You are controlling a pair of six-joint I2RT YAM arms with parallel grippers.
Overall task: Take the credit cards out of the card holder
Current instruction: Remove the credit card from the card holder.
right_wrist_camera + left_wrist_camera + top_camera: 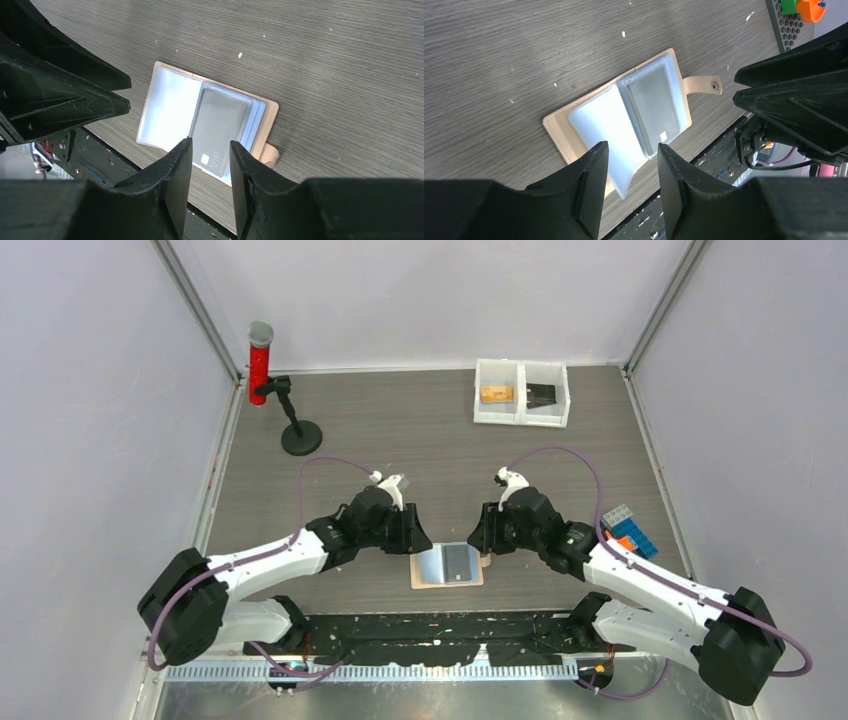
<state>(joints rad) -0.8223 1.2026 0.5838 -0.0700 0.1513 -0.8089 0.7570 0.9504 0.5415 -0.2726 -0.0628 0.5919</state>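
Tan card holder (624,115) open between left gripper (630,150) and right gripper (210,145), both slightly parted

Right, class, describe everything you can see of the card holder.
The card holder is a small tan, leather-like bifold lying open and flat on the table, by its near edge. Its glossy pockets face up: one side looks pale, the other shows a dark grey card marked VIP. A snap tab sticks out beside the card side. The open left gripper and right gripper hover above, apparently not touching it.
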